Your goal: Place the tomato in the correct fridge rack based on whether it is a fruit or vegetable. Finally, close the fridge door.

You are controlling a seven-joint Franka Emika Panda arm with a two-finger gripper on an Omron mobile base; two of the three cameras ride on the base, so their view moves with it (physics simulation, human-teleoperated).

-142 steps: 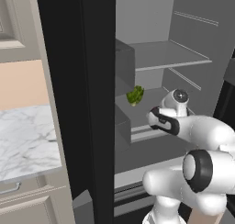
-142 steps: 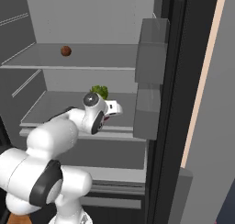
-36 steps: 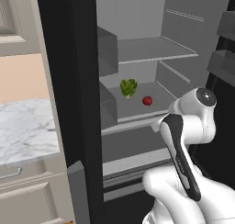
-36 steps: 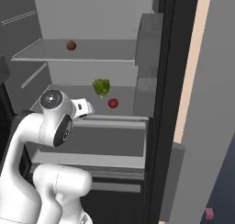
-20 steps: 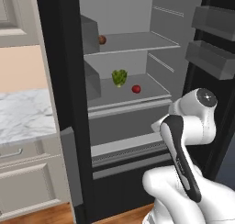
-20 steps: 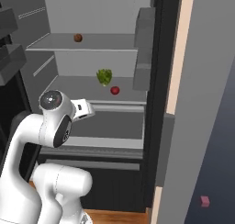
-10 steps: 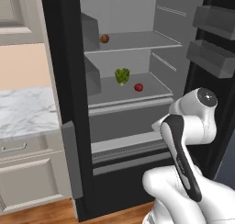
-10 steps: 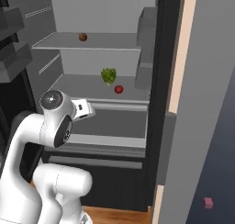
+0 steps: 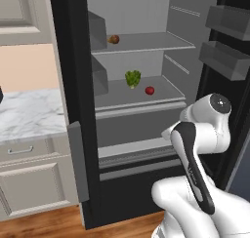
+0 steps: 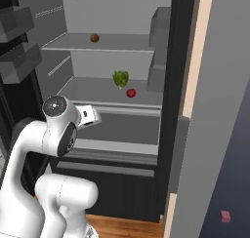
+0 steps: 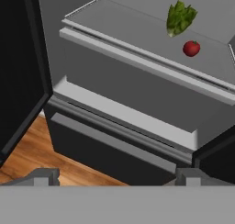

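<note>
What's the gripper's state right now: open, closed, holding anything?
Gripper: open and empty; the tomato sits on the fridge rack beside the leafy green bunch.

My two base cameras sit behind the arm, left and right, looking forward and down into the open fridge (image 9: 141, 17) from moderate range. Both share the rack (image 9: 132, 93) and tomato (image 9: 150, 90). My hand camera looks along the gripper, nearer, tilted, at that rack.
</note>
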